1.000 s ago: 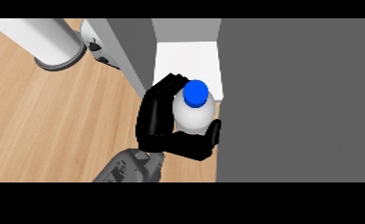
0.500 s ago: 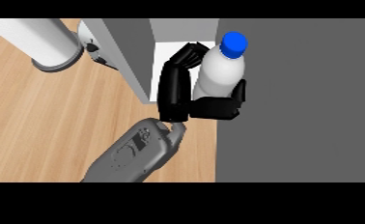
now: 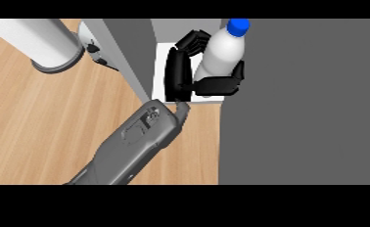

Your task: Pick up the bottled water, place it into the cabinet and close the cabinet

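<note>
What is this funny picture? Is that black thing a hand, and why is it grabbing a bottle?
Yes, that black thing is a robot's hand! The picture is taken from the robot's head, looking steeply down, so you only see its grey forearm coming up from the bottom. It is hard to say which of its two arms this is; it is probably the left one. Its fingers and thumb curl round a white water bottle with a blue cap. The hand holds the bottle at the opening of a grey cabinet, over its white shelf. The brown part is the wooden counter. The big pale tube in the top left corner is hard to identify, so I won't guess. No second hand shows here.
</note>
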`<control>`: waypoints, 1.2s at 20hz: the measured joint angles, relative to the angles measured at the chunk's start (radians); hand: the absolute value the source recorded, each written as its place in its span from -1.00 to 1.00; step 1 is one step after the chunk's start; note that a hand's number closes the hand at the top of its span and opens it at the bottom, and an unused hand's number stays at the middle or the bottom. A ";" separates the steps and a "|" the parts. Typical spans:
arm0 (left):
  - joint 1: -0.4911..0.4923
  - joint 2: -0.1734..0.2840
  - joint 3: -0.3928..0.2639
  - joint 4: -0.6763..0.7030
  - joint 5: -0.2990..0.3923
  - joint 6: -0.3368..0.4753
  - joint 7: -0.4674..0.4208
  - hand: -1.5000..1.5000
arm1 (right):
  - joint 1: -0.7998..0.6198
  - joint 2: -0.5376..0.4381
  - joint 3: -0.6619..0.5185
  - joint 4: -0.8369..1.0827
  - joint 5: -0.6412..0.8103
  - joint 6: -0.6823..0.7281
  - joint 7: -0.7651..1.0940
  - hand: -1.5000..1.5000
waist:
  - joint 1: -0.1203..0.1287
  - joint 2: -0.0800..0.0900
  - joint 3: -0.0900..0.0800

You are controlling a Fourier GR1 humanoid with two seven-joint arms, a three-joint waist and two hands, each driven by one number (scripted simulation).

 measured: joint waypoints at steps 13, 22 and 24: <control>-0.108 0.000 0.113 0.330 0.119 -0.068 -0.162 1.00 | -0.026 -0.007 -0.018 0.015 -0.032 0.031 0.023 -1.00 | -0.013 0.006 0.000; -0.234 0.006 0.158 0.584 0.104 -0.124 -0.270 -1.00 | -0.030 -0.021 -0.038 0.024 -0.055 0.057 0.015 -1.00 | -0.019 0.007 0.000; -0.269 0.006 0.153 0.646 0.087 -0.119 -0.260 -1.00 | -0.028 -0.017 -0.031 0.024 -0.058 0.062 0.012 -1.00 | -0.023 0.008 0.000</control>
